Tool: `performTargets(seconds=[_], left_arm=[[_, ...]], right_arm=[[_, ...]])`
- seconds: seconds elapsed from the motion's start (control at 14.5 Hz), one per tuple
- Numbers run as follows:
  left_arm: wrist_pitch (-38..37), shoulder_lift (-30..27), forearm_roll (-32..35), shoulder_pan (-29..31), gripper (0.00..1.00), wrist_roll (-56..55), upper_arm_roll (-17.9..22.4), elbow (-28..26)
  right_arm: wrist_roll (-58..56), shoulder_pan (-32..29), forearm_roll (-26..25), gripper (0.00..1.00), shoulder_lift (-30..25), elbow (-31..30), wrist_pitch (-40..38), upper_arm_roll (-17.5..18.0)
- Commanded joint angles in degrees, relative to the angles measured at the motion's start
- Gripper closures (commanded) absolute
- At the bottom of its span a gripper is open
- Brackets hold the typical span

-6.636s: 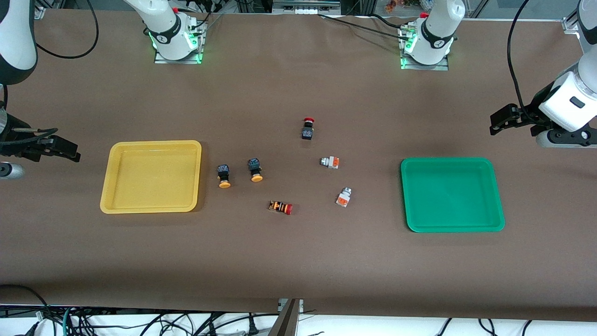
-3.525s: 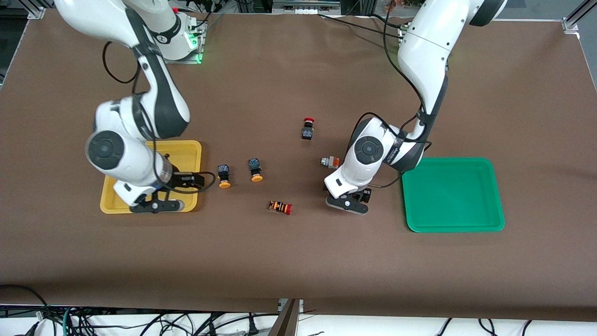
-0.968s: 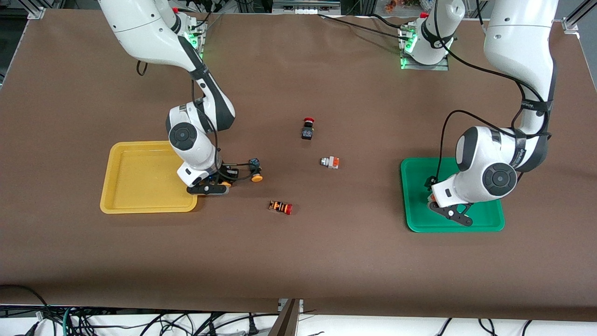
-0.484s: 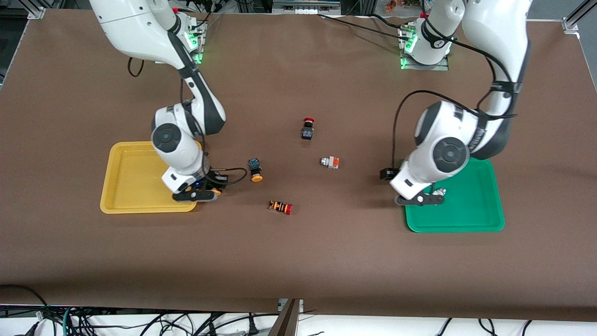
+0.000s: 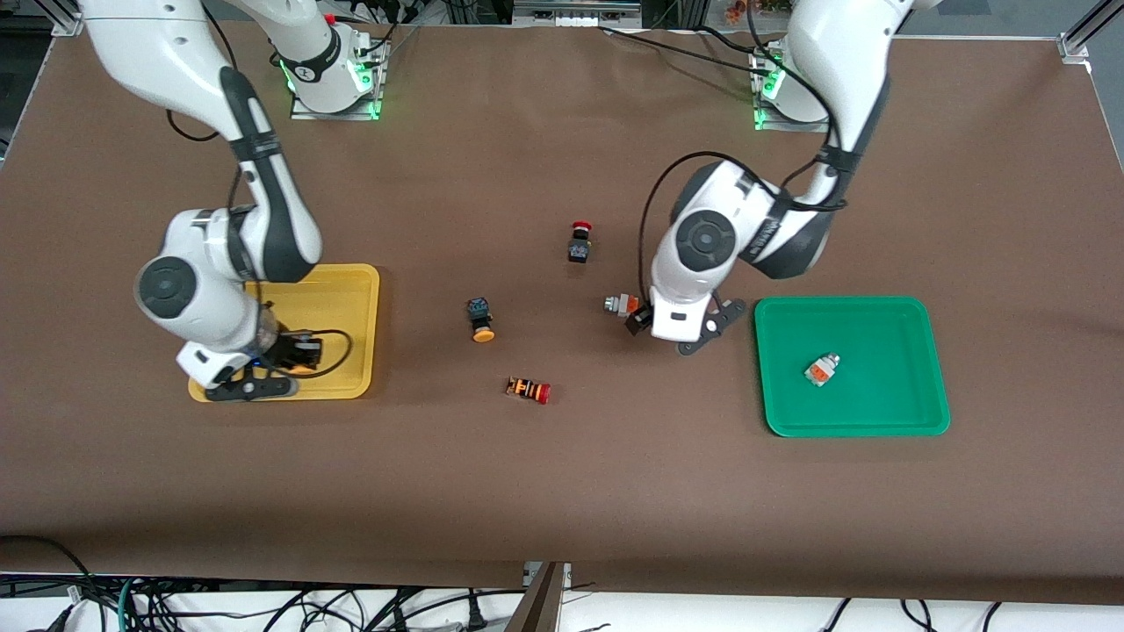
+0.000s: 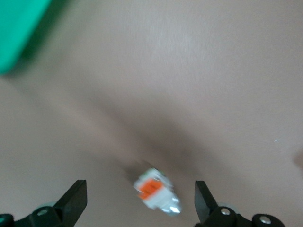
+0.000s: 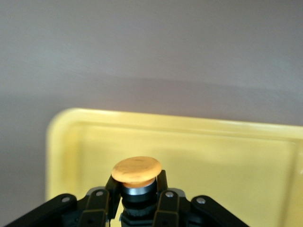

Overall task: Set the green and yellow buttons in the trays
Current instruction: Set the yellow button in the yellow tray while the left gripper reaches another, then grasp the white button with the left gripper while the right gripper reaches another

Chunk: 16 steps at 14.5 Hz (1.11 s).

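Note:
My right gripper (image 5: pixel 268 376) is shut on a black-bodied button with an orange-yellow cap (image 7: pixel 136 170) and holds it over the yellow tray (image 5: pixel 347 283), near the tray's corner nearest the front camera. The tray also shows in the right wrist view (image 7: pixel 213 146). My left gripper (image 5: pixel 657 323) is open over a white-bodied button with an orange block (image 5: pixel 622 305); in the left wrist view this button (image 6: pixel 156 191) lies between the fingers (image 6: pixel 75 201). A second white button (image 5: pixel 821 369) lies in the green tray (image 5: pixel 913 412). A second yellow-capped button (image 5: pixel 479 319) lies on the table.
A black-bodied button with a red cap (image 5: pixel 579 241) lies farther from the front camera than the white button. An orange-striped button with a red cap (image 5: pixel 529 390) lies nearer to it. A corner of the green tray (image 6: pixel 19 28) shows in the left wrist view.
The left gripper let go of a white button in the green tray and moved over the other white button. The right gripper carried a yellow-capped button from the table to over the yellow tray.

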Motion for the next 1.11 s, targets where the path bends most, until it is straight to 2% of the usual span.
performTargets(seconds=[0.0, 0.21, 0.35, 0.41, 0.48, 0.62, 0.69, 0.83, 0.97, 1.04], left_arm=[[3.55, 0.57, -0.69, -1.39, 0.00, -16.92, 0.59, -0.44], [4.27, 1.61, 0.18, -3.14, 0.00, -30.57, 0.85, -0.88], [5.83, 3.72, 0.27, -4.11, 0.00, -31.83, 0.68, -1.23], [9.07, 3.99, 0.18, -5.07, 0.00, -31.83, 0.68, -2.98], [13.02, 4.00, 0.18, -5.51, 0.00, -31.83, 0.68, -5.52], [18.13, 4.08, 0.18, -5.95, 0.00, -31.83, 0.77, -9.14], [18.33, 4.17, 0.18, -6.04, 0.00, -31.83, 0.77, -9.32], [18.42, 4.61, 0.18, -6.04, 0.00, -31.74, 0.94, -9.15], [18.50, 5.14, 0.18, -5.96, 0.00, -31.13, 0.94, -8.88], [18.50, 5.23, 0.27, -5.96, 0.04, -30.95, 0.94, -8.88]], right_arm=[[-12.14, -5.59, 5.32, 1.00, -0.48, -1.80, -0.60, 0.64], [-19.90, -10.88, 5.33, 1.00, 0.92, -1.89, -0.60, 0.64], [-20.97, -12.46, 5.33, 1.00, 2.58, -1.80, 0.98, 0.64], [-20.97, -12.99, 5.33, 1.00, 3.20, -1.80, 1.59, 0.64], [-20.97, -13.09, 5.33, 0.89, 3.30, -1.89, 1.43, 0.64], [-20.80, -13.09, 5.33, 0.35, 3.21, -2.15, 1.07, 0.64], [-20.62, -13.09, 5.33, 0.15, 3.21, -2.15, 1.07, 0.64], [-20.01, -13.09, 5.33, 0.03, 2.69, -1.98, 0.55, 0.64], [-19.65, -12.48, 5.33, 0.03, 1.63, -0.84, -0.77, 0.99], [-18.52, -12.12, 5.33, 0.03, 0.50, -0.49, -0.86, 1.34]])
